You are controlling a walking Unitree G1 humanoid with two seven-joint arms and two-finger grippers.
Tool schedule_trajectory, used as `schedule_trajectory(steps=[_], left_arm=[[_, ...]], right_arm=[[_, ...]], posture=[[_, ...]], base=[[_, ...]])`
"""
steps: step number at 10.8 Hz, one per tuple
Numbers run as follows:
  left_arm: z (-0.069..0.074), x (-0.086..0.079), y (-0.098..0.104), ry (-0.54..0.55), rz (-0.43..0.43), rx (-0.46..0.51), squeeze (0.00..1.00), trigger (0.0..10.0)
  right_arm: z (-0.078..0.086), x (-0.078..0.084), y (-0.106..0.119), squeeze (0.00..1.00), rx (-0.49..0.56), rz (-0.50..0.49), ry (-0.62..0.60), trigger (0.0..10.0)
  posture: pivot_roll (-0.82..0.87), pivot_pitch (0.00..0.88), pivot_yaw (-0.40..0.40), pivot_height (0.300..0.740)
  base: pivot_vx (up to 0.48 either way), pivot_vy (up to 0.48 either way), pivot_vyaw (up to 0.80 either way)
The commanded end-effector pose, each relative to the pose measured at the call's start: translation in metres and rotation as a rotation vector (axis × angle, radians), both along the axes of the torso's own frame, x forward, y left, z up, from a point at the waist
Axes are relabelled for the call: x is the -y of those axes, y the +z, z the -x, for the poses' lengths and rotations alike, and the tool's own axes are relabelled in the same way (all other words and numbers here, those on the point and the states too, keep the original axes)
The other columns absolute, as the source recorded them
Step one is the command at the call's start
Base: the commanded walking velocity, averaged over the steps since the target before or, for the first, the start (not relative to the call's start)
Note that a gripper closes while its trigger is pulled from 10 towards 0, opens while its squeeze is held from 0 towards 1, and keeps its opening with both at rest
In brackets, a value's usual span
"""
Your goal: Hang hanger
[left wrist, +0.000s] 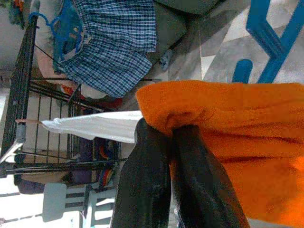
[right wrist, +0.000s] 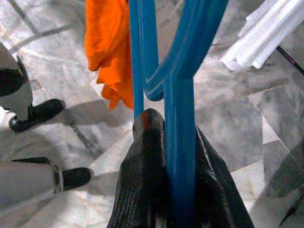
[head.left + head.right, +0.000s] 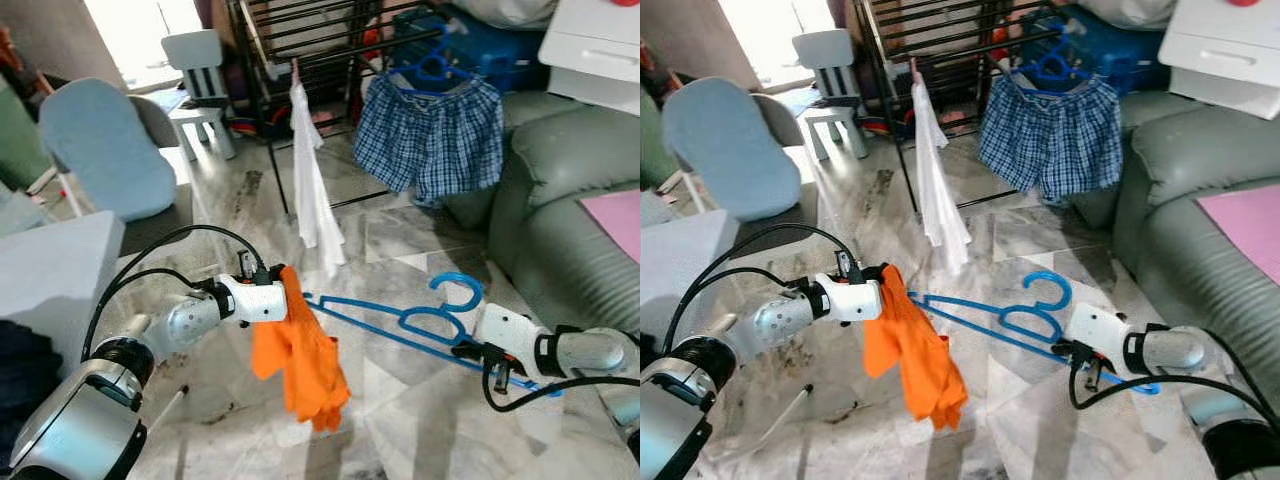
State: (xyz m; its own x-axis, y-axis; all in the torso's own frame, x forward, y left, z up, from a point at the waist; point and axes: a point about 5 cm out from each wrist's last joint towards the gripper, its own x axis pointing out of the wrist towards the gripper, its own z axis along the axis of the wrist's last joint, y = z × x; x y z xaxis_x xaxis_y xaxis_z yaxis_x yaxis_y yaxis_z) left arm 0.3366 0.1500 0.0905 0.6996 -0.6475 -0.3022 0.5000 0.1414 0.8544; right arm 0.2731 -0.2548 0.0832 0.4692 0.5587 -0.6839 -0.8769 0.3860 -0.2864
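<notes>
The blue plastic hanger [image 3: 400, 322] lies level between the arms; right claw [image 2: 166, 142] pinches its shoulder, left claw [image 1: 166, 142] pinches the orange cloth [image 3: 300, 360]; the black metal drying rack [image 3: 300, 40] stands well ahead.

Marble floor [image 3: 420, 250], grey sofa [image 3: 560, 220] on right, black drying rack [image 3: 300, 40] at back w/ bright window

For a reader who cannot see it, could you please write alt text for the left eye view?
Two robot arms hold a blue hanger level above a marble floor: the right tool grips one end, the left tool pinches an orange cloth at the other. Behind stands a drying rack with a white garment and checked shorts.
</notes>
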Motion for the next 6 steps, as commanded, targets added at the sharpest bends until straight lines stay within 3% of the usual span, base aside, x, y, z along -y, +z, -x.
schedule_trajectory(steps=[1, 6], left_arm=[[0.000, -0.001, 0.002, -0.009, 0.004, 0.010, 0.00, 10.0], [0.000, 0.009, 0.010, -0.052, 0.061, 0.021, 0.00, 10.0]], right_arm=[[0.001, -0.006, -0.001, 0.00, -0.013, -0.009, 0.031, 10.0], [0.008, -0.014, -0.022, 0.00, -0.078, 0.039, 0.037, 10.0]], posture=[[-0.14, 0.000, 0.138, 0.740], [-0.14, 0.000, 0.141, 0.740]], base=[[0.000, 0.000, 0.00], [0.000, 0.000, 0.00]])
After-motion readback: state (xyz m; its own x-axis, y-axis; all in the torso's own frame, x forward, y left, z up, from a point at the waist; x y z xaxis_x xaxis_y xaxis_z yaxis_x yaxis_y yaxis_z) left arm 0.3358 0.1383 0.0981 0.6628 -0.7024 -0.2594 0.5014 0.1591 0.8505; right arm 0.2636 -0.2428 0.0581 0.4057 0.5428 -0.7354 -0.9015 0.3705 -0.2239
